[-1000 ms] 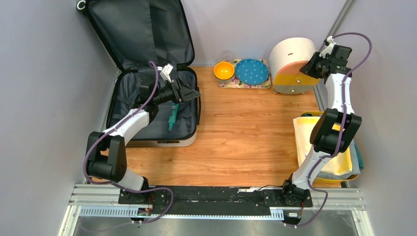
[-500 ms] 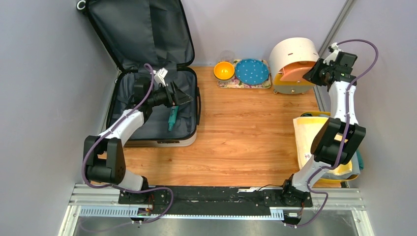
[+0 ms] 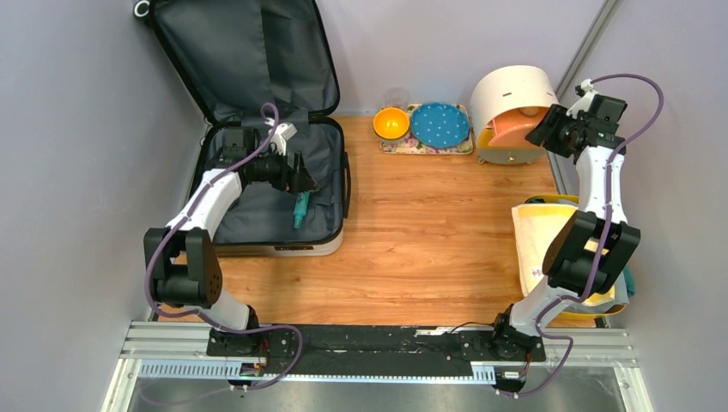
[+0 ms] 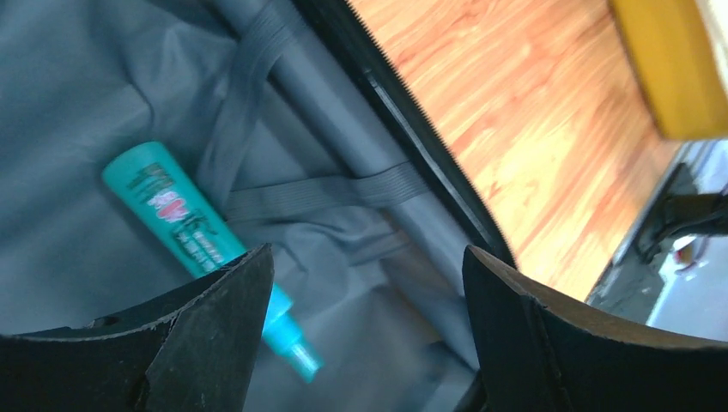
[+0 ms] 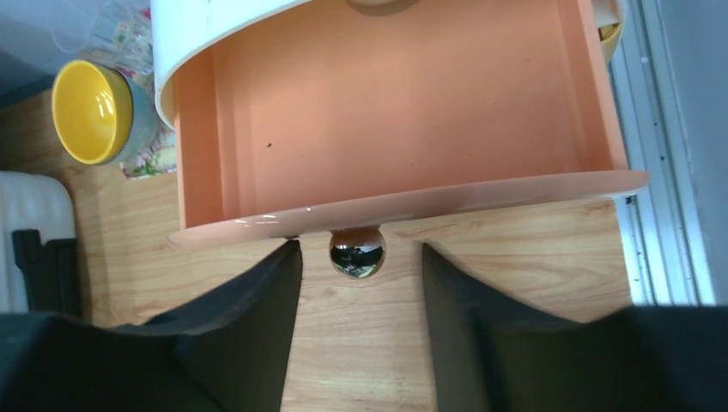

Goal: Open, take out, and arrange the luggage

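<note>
Inside the luggage, a teal tube lies just toward the near edge from the wide-open left gripper, long axis parallel to the right wall.

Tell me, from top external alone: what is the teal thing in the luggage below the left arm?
Observer: A teal tube with red and white print, lying on the luggage lining beside elastic straps.
Operator: Held?
Observer: No; the left fingers stand open, not closed on it.
Operator: Is the right arm gripping the orange drawer?
Observer: No; its chrome knob sits between the open right fingers, untouched.
</note>
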Robot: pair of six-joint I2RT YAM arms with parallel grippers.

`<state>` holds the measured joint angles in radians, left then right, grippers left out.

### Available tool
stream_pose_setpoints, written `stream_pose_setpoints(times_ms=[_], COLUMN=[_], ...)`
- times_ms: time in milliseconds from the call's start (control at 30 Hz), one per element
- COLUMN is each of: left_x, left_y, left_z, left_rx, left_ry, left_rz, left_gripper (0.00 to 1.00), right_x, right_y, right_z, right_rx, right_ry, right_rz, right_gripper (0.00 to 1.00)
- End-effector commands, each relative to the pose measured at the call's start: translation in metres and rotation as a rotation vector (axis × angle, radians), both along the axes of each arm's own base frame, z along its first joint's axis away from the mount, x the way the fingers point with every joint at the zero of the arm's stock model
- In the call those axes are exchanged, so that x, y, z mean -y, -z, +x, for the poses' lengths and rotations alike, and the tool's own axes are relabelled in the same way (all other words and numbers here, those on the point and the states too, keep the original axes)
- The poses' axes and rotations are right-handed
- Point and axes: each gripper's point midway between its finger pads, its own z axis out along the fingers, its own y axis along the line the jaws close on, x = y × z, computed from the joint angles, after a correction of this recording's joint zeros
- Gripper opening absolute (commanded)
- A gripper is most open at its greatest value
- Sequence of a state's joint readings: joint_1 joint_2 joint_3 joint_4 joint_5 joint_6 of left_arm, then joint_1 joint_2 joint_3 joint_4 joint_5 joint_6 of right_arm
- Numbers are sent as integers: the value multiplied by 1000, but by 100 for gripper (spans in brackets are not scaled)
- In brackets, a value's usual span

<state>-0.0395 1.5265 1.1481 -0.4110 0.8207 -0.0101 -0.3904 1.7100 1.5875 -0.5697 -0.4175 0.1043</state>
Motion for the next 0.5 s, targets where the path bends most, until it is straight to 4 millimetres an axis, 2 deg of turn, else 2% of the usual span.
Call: stream_pose_setpoints(times_ms=[0,33,67,100,133,167,300,433,467], left_x=[-24,-29,-32,-35,-36,-37,-43,-45,-43], left_y=[8,15,17,12,15,15,26,54,55], left_z=[-13,-13,-22,-17,-20,-26,-26,-11,-4], left_rx=[100,92,67,151,163,164,211,47,0], left_ry=[244,276,314,391,440,476,595,518,440], left_rz=[197,233,254,298,308,321,382,429,409], left_gripper=[89,89,89,88,88,88,85,79,77], right_x=[4,4,4,3,2,2,1,-7,-9], right_y=[-35,-38,-39,-41,-45,-48,-59,-76,-77], right_z=[-1,-2,-3,-4,-6,-8,-14,-22,-23], right_rx=[82,88,87,91,97,103,121,153,159], right_ry=[4,3,-1,-5,-8,-11,-16,-24,-27], right_rz=[-38,-46,-49,-54,-58,-65,-87,-92,-92], right_gripper=[63,66,70,73,74,80,86,87,87])
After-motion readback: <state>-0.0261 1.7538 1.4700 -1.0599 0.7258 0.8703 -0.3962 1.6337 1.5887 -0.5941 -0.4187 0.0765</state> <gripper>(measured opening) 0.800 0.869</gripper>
